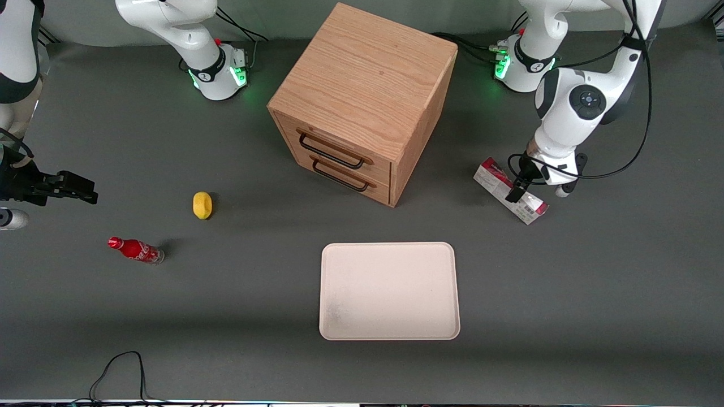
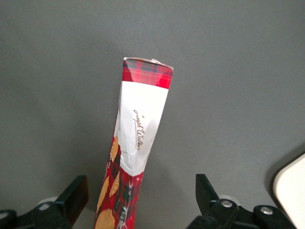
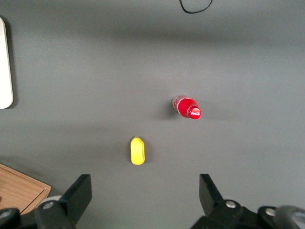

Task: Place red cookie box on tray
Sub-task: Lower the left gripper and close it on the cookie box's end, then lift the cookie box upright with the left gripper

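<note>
With the red cookie box lying on the bench at about two o'clock from the empty tray, the gripper is still above it with fingers spread, so grasping, carrying and placing remain.

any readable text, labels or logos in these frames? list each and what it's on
"Coca-Cola" script, white on the red soda bottle: recognisable, lettering small.
Gold cursive line on the white panel of the red cookie box: too blurred to read.
Barcode on the box's end nearer the front camera: digits too small.
Nothing on the tray, the cabinet or the open gripper above the box.
</note>
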Available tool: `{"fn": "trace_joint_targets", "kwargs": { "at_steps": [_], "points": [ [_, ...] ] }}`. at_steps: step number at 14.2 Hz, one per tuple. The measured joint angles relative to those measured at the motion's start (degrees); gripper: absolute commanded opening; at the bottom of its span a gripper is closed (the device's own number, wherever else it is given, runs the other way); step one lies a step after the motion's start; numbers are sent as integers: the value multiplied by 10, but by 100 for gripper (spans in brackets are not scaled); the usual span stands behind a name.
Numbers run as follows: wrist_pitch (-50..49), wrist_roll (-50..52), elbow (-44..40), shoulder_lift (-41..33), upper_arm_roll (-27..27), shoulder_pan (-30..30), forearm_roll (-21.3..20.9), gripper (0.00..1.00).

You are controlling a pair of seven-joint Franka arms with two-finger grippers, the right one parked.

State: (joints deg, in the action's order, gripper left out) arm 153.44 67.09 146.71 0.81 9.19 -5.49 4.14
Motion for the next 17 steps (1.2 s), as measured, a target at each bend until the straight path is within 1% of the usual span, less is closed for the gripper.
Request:
{"fn": "trace_joint_targets", "kwargs": {
  "at_steps": [1, 3, 4, 6, 7, 8, 9, 15, 17],
  "points": [
    [4, 0, 0, 7, 0, 0, -12, 100],
    [7, 0, 0, 18, -1, 1, -22, 99],
    [12, 0, 1, 22, -1, 1, -23, 86],
    [25, 0, 2, 30, -1, 1, -25, 40],
    [26, 0, 3, 31, -1, 1, -25, 18],
    [26, 0, 3, 31, -1, 1, -25, 1],
    [26, 0, 3, 31, -1, 1, -25, 0],
    [24, 0, 3, 31, -1, 1, -26, 0],
    [7, 0, -3, 28, -2, 1, -33, 0]
  ]
}}
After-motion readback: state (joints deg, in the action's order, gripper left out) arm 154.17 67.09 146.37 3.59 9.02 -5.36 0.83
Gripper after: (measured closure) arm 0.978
